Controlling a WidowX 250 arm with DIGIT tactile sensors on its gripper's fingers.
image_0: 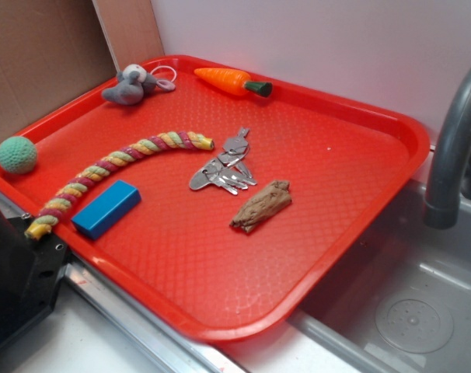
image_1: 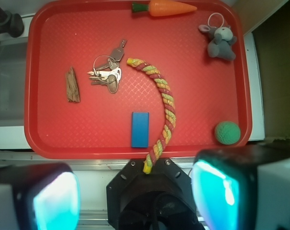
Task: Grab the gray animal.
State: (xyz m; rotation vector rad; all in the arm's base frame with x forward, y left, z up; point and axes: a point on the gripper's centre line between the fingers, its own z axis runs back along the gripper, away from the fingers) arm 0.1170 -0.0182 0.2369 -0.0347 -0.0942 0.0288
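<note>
While the gray animal (image_0: 129,87) lies untouched in a far corner of the red tray (image_0: 360,163), nothing is near it but its own thin white string loop (image_0: 167,74), curled against the tray's rim. It's a small plush mouse with rounded ears and a pale face patch, lying on its side. From the wrist view it sits at upper right (image_1: 220,42), loop pointing toward the tray's edge.

Just along the same far edge is the orange toy carrot (image_0: 229,80) with its green stub, clear of the mouse and lying flat. Moving in toward the middle, the braided rope toy (image_0: 119,167), striped yellow, red and green, sweeps in a long curve, and its lower end hangs over the tray's near rim. Beside that end rests the blue block (image_0: 106,207), flat, close to the rope but not touching as far as I can see. Off on the side, the green knitted ball (image_0: 17,154) sits by the rim, well apart from the mouse.

At tray centre, the bunch of keys (image_0: 224,165) is splayed out, and just beside it lies the brown wood-like piece (image_0: 262,205). Beyond the tray, a gray faucet (image_0: 453,148) arches over a metal sink (image_0: 422,311).

And the claw (image_1: 135,196): spread wide, its two fingers (image_1: 221,191) framing the bottom of the wrist view, hanging high above the tray's near edge and pinching nothing, well apart from the mouse.
</note>
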